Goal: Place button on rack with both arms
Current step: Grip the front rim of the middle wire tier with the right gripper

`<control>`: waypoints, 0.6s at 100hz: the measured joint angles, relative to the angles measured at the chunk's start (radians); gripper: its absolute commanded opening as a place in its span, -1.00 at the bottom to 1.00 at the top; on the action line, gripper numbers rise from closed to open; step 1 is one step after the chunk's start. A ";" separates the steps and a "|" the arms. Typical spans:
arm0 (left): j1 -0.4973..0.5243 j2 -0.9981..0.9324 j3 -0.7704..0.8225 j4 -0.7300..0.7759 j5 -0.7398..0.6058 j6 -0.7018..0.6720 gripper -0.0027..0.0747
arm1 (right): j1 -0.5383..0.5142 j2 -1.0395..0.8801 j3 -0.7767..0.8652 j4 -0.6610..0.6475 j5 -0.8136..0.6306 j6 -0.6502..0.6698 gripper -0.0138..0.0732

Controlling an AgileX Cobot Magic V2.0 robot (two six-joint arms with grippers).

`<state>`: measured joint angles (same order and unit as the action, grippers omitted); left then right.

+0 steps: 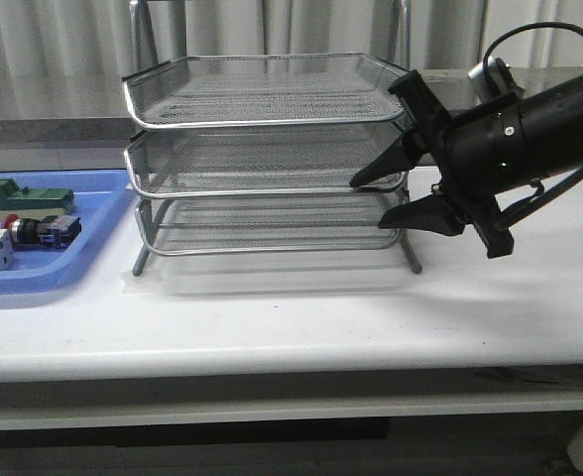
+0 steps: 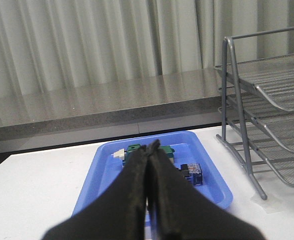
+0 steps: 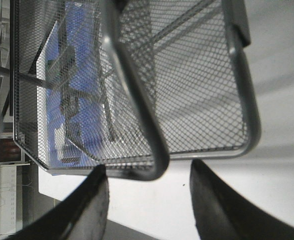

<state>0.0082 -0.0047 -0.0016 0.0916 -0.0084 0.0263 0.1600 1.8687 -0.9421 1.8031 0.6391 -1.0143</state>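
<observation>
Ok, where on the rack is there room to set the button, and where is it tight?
All three tiers of the rack lie bare, top one easiest from above. Tight spot: its right corner, where the open right gripper sits. The blue tray is crowded around the button; the left gripper is shut above it.

Silver mesh rack (image 1: 267, 149), blue tray (image 1: 83, 243)

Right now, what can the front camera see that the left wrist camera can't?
Only the front view shows the right gripper, open at the rack's right corner, and the button's red head in the blue tray.

Only the left wrist view shows the left gripper, shut and empty above that tray.

Both show the wire rack, the blue tray, the green block and the white table.
</observation>
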 measured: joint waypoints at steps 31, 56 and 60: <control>0.000 0.000 0.000 0.000 0.000 0.000 -0.99 | 0.000 0.016 -0.042 0.000 -0.004 0.000 0.22; 0.000 0.000 0.000 0.000 0.000 0.000 -0.99 | 0.000 0.016 -0.042 0.000 -0.037 0.000 0.22; 0.000 0.000 0.000 0.000 0.000 0.000 -0.99 | 0.000 0.016 -0.042 0.000 -0.038 0.000 0.22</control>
<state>0.0082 -0.0047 -0.0016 0.0916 -0.0084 0.0263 0.1600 1.8845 -0.9842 1.8031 0.6015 -1.0143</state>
